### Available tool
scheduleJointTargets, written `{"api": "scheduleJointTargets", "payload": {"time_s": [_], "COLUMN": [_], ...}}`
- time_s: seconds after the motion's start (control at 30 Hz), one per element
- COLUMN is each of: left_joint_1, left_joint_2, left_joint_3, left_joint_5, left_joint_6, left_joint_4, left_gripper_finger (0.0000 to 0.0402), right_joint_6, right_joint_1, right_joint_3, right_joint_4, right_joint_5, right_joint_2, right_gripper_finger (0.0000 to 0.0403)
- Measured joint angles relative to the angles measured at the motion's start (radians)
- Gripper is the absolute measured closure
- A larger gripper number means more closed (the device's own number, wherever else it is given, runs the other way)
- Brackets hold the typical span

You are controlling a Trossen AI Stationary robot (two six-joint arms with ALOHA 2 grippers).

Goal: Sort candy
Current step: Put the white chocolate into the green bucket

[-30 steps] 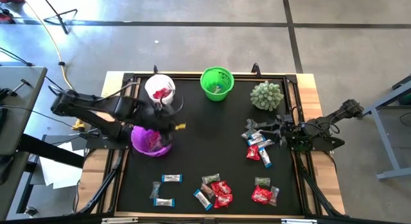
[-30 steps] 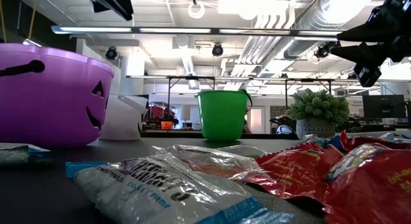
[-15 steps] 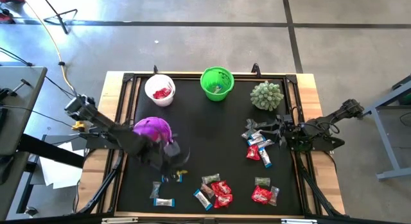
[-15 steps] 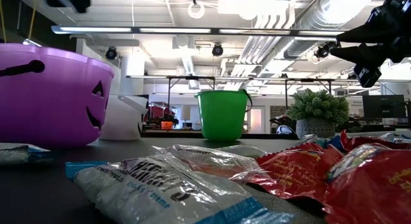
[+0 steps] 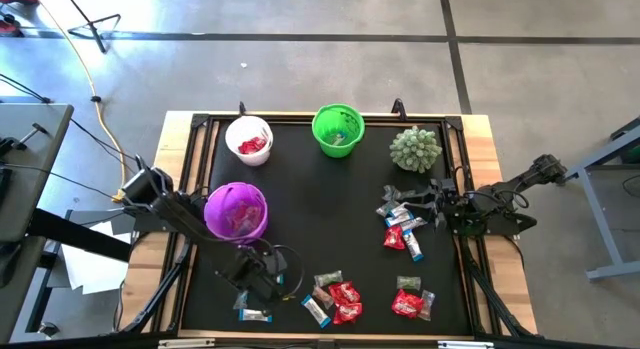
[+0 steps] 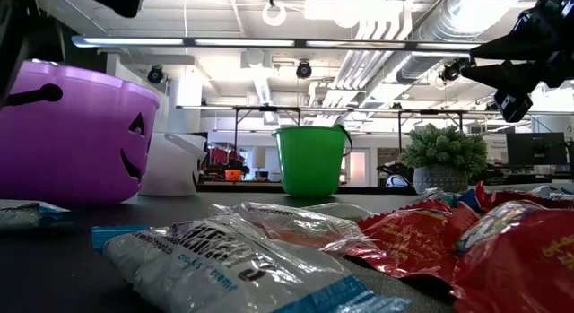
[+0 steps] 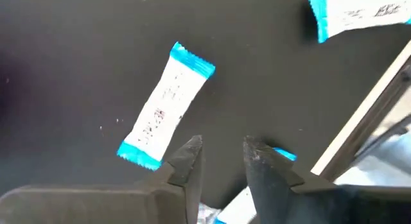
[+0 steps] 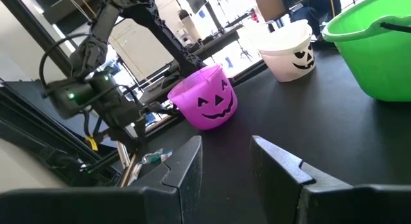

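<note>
Small wrapped candy lies on the black table in groups: blue-white pieces near the left gripper (image 5: 255,315), red and brown ones (image 5: 345,301), and a mixed cluster (image 5: 402,227) beside the right gripper. My left gripper (image 5: 265,279) hangs open, pointing down over the blue-white pieces. In the left wrist view its fingers (image 7: 221,153) stand beside one blue-white candy (image 7: 164,115), with another (image 7: 282,155) partly hidden beneath them. My right gripper (image 5: 432,204) waits open at the table's right side, by the mixed cluster, touching nothing.
Three buckets stand on the table: purple (image 5: 237,211) at left, white (image 5: 249,139) with red candy inside, and green (image 5: 337,129) at the far edge. A spiky pale-green plant in a grey pot sits far right. A raised frame (image 5: 190,239) borders the table.
My left gripper has swung from between the white and purple buckets toward the table's near edge. It now stands over the blue-white candies at the near left and hides one of them in the high view. The right arm has kept still.
</note>
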Motion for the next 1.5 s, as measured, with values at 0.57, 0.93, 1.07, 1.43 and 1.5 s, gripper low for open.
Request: {"api": "scheduleJointTargets", "payload": {"time_s": [0.57,0.93,1.07,1.43,1.5], "left_joint_1": [0.007,0.026,0.026,0.024,0.025], "left_joint_2": [0.099,0.137,0.158,0.212,0.216], "left_joint_3": [0.000,0.000,0.000,0.006,0.004], "left_joint_5": [-0.130,-0.101,-0.092,-0.104,-0.103], "left_joint_6": [0.353,0.346,0.346,0.334,0.312], "left_joint_4": [-0.018,-0.018,-0.015,-0.015,-0.009], "left_gripper_finger": [0.0286,0.0286,0.0286,0.0286,0.0286], "right_joint_6": [0.000,0.000,0.000,0.000,0.000], "right_joint_1": [0.000,0.000,0.000,0.000,0.000], "right_joint_3": [0.000,0.000,0.000,0.000,0.000], "right_joint_4": [0.000,0.000,0.000,0.000,0.000], "right_joint_5": [-0.003,-0.003,-0.003,-0.002,-0.002], "right_joint_2": [0.000,0.000,0.000,0.001,0.001], "right_gripper_finger": [0.0276,0.0276,0.0276,0.0276,0.0276]}}
